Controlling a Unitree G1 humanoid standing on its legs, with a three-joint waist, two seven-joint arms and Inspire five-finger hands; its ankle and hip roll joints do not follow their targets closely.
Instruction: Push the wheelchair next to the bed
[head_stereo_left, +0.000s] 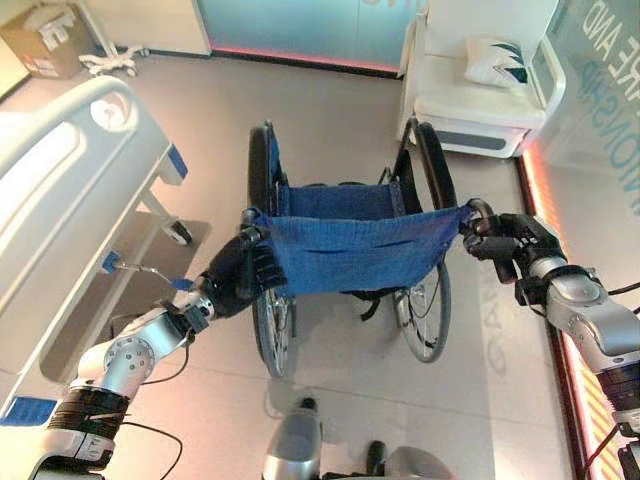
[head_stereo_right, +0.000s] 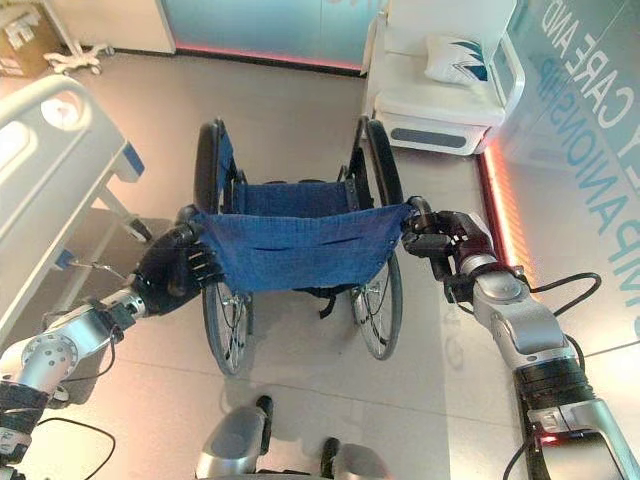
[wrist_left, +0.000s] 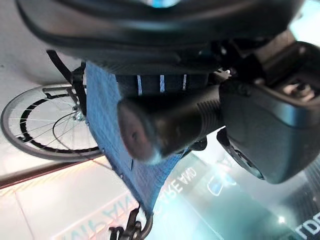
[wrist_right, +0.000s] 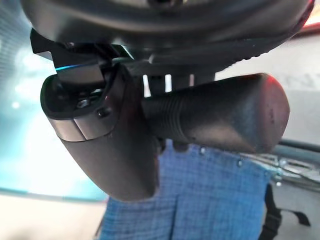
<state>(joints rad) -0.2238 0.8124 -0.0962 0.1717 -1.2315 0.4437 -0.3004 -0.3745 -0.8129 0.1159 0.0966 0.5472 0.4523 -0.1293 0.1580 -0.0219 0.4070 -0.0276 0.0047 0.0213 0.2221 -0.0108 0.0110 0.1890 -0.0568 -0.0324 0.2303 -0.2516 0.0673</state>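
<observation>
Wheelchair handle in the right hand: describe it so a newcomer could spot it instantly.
Start at the wheelchair in the middle of the floor, with the bed on the robot's left and a white armchair beyond. Follow the top edge of its blue fabric back to the robot's right end. There the dark, ribbed handle sticks out, with the right hand curled round it.

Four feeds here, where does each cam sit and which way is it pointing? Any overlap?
Left eye view: on the head, looking down at the wheelchair from behind, bed to the robot's left; both arms show.
Right eye view: same head, slightly offset, same scene; white armchair beyond.
Left wrist view: on the left wrist, looking along the left hand curled on the left push handle.
Right wrist view: on the right wrist, looking along the right hand round the right push handle.
Shared: both wrist views catch the blue backrest.
</observation>
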